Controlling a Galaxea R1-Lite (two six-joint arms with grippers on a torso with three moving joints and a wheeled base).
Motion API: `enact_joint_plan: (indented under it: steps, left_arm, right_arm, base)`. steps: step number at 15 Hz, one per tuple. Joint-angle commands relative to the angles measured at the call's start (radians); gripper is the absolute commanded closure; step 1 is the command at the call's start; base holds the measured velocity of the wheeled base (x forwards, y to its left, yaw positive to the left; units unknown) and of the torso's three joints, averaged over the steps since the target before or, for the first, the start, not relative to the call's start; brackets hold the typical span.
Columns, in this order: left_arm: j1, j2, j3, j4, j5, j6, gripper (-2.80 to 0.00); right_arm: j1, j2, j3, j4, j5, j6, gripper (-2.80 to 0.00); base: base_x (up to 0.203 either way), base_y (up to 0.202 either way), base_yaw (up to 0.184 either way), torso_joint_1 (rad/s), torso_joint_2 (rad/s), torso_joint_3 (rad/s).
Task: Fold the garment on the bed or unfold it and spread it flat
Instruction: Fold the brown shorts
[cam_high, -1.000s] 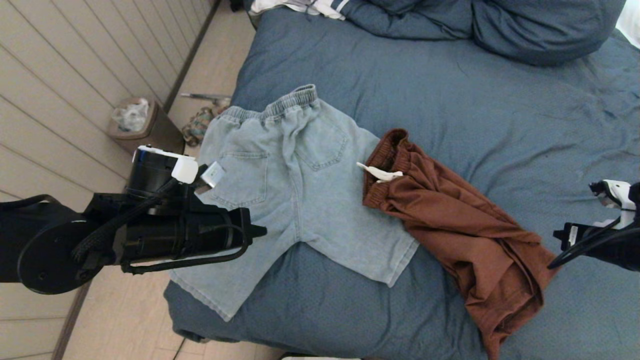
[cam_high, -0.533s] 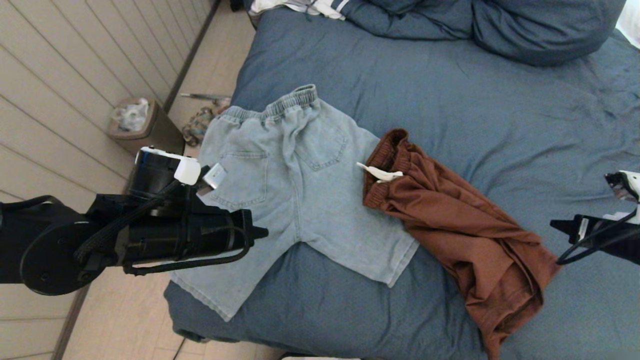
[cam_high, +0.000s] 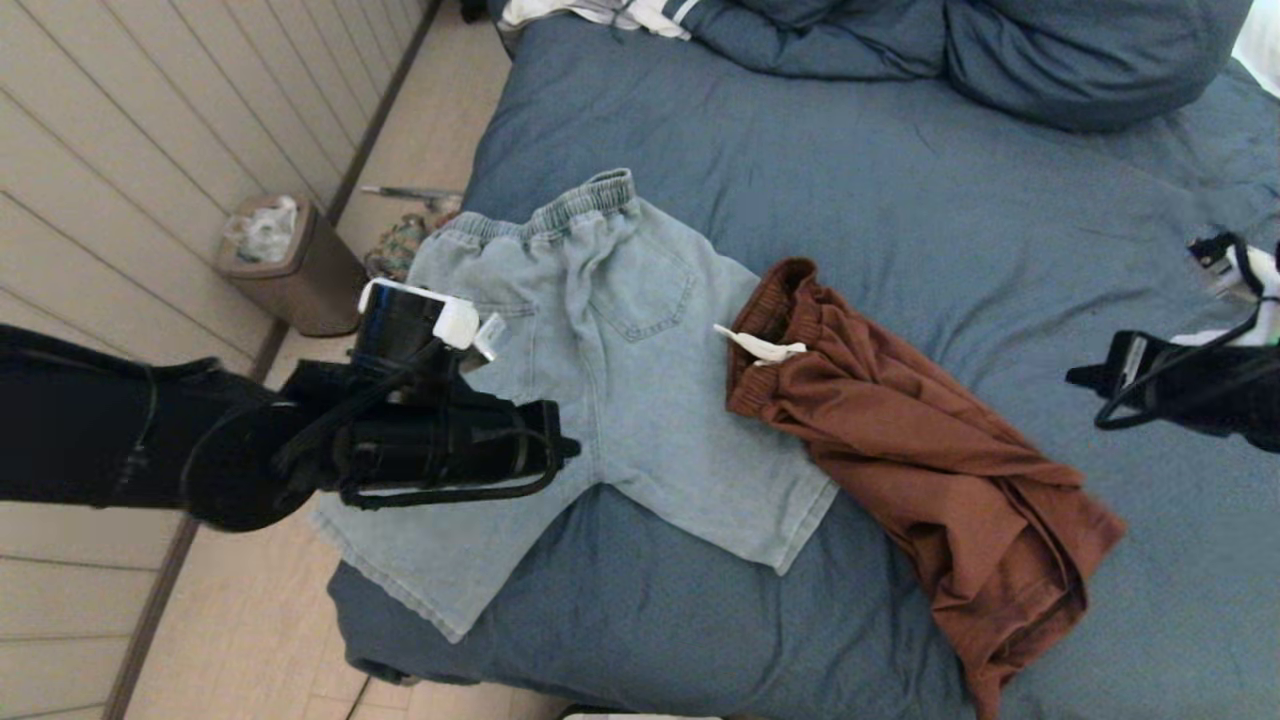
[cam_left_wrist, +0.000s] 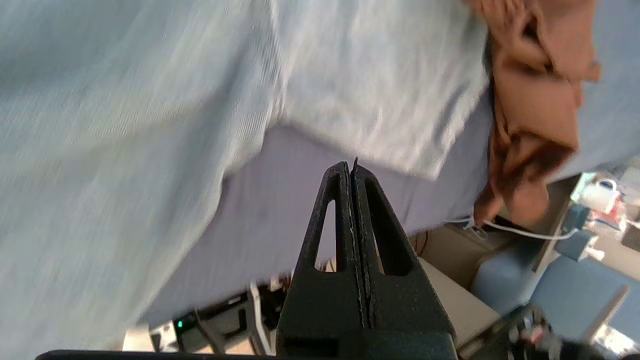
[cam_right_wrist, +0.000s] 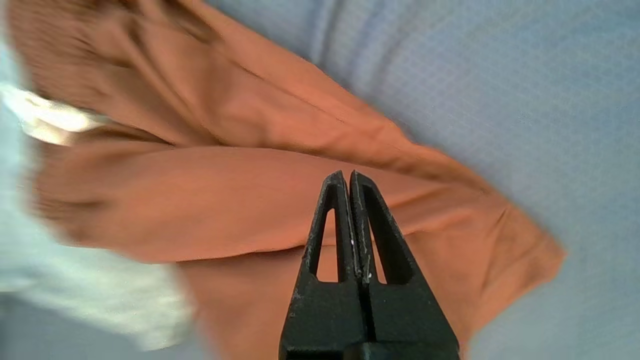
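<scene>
- My left claw (cam_left_wrist: 352, 172), pressed shut on nothing, hangs over the denim shorts (cam_high: 590, 390) near the bed's (cam_high: 900, 190) near-left corner; a clean fold needs a hem or waistband, so I judge I'm lining up my right claw on the brown shorts.
- Denim shorts lie spread flat, back pockets up, one leg spilling over the bed's left edge.
- My right claw (cam_right_wrist: 348, 175), also closed and empty, hovers by the right edge above bare sheet beside the rust-brown shorts (cam_high: 930, 470).
- Brown shorts lie rumpled, touching the denim leg.
- Pillows (cam_high: 960, 50) are heaped along the far edge.
</scene>
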Motion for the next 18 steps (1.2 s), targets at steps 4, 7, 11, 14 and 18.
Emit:
enact_joint_plan:
  steps: [4, 7, 11, 14, 18]
  left_arm:
    - [-0.061, 0.174, -0.277, 0.080, 0.007, -0.022, 0.00]
    - [-0.067, 0.080, -0.135, 0.071, 0.060, -0.044, 0.00]
    - [-0.068, -0.036, 0.104, -0.081, 0.169, -0.049, 0.00]
    - [-0.068, -0.062, 0.186, -0.211, 0.221, -0.047, 0.00]
    - [-0.071, -0.044, 0.204, -0.211, 0.214, -0.045, 0.00]
  right_arm:
    - [0.241, -0.025, -0.198, 0.401, 0.018, 0.080, 0.00]
    - [0.474, 0.109, -0.277, 0.380, -0.101, 0.039, 0.00]
    - [0.693, 0.355, -0.415, 0.315, -0.389, -0.064, -2.80]
    - [0.774, 0.455, -0.437, 0.088, -0.512, -0.183, -2.80]
    - [0.849, 0.468, -0.415, -0.016, -0.615, -0.295, -2.80]
  base:
    - [0.000, 0.000, 0.000, 0.000, 0.00, 0.000]
    - [0.000, 0.000, 0.000, 0.000, 0.00, 0.000]
    - [0.000, 0.000, 0.000, 0.000, 0.00, 0.000]
    - [0.000, 0.000, 0.000, 0.000, 0.00, 0.000]
    - [0.000, 0.000, 0.000, 0.000, 0.00, 0.000]
